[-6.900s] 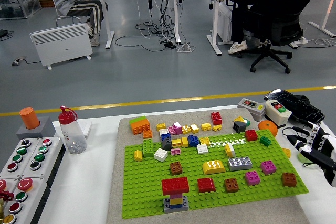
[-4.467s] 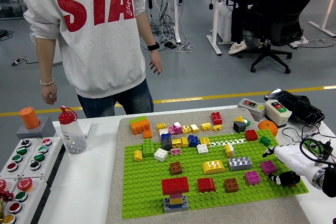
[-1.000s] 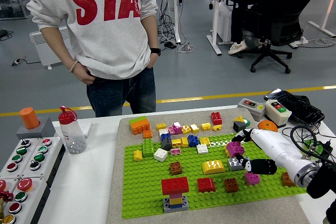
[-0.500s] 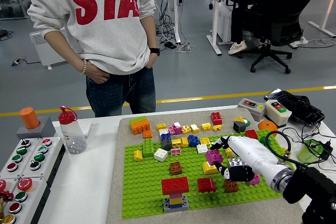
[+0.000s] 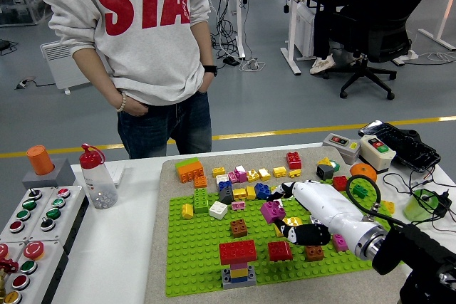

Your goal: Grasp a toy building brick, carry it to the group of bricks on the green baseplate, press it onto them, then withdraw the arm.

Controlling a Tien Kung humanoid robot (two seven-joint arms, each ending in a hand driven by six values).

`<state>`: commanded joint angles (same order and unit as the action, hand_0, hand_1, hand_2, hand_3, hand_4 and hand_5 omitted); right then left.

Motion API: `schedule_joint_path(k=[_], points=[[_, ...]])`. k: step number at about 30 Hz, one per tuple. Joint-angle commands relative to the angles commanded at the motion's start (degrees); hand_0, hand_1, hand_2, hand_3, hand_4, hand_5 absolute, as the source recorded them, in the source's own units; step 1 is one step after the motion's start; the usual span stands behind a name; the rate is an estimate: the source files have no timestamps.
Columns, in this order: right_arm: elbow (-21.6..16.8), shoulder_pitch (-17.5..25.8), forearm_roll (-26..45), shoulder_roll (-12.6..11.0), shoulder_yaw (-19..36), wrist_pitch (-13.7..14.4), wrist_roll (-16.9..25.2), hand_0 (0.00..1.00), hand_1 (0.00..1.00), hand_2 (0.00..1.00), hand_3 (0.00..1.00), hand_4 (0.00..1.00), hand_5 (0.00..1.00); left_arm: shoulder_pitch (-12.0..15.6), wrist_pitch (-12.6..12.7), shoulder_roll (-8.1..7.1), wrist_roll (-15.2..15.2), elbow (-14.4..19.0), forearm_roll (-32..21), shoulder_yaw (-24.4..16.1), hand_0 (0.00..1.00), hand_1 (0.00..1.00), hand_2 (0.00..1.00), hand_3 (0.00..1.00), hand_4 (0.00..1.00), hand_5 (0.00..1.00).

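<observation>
Since half a second ago the right hand (image 5: pixel 288 215) has travelled further left across the green baseplate (image 5: pixel 199 265), carrying the magenta brick (image 5: pixel 271 211) with it; the brick now hangs over the middle of the plate, up and to the right of the stacked bricks (image 5: pixel 239 261) at the plate's near edge and well apart from them. The fingers are curled around the magenta brick, white ones above and a black thumb (image 5: pixel 303 233) below, so the hand grips it clear of the studs. The white, smooth forearm (image 5: pixel 331 208) runs back to the lower right into a black joint.

The stack has a wide red brick on top, then thin purple and yellow layers on a grey block. Just right of it sits a smaller red brick (image 5: pixel 280 250), and a brown brick (image 5: pixel 239 228) lies above the stack. Loose bricks in yellow, blue, pink, green and white crowd the plate's far edge, with an orange block (image 5: pixel 189 169) on the grey felt mat (image 5: pixel 160 275) under the plate.

To the left stands a clear plastic bottle (image 5: pixel 96 179) with a red cap; its contents cannot be made out. A panel of red and green buttons (image 5: pixel 32 222) lies at the lower left. A person in a grey sweatshirt (image 5: pixel 135 26) stands at the far side, hands at the pockets.
</observation>
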<state>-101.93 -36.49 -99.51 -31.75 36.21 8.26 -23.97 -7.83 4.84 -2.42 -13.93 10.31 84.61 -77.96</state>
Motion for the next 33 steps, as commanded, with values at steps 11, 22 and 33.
schedule_joint_path(k=[11,22,33], points=[[0.0,-6.2,-0.5,2.7,-4.2,-1.2,1.4,0.860,0.750,0.737,0.547,0.382,0.164,0.0,0.0,-0.03,0.0,0.0,-0.1,0.1,0.655,0.687,0.674,0.576,0.288,0.998],[0.0,-9.6,-0.6,4.1,-8.2,-3.3,2.1,0.861,0.749,0.736,0.548,0.385,0.168,0.1,-0.1,-0.02,-0.1,0.0,-0.2,0.3,0.653,0.687,0.674,0.576,0.288,0.998],[0.0,-12.6,-6.2,5.2,-12.2,-6.1,3.7,0.863,0.750,0.735,0.548,0.389,0.172,0.5,-0.2,-0.06,-0.1,0.0,0.1,0.1,0.653,0.688,0.674,0.576,0.288,0.998]])
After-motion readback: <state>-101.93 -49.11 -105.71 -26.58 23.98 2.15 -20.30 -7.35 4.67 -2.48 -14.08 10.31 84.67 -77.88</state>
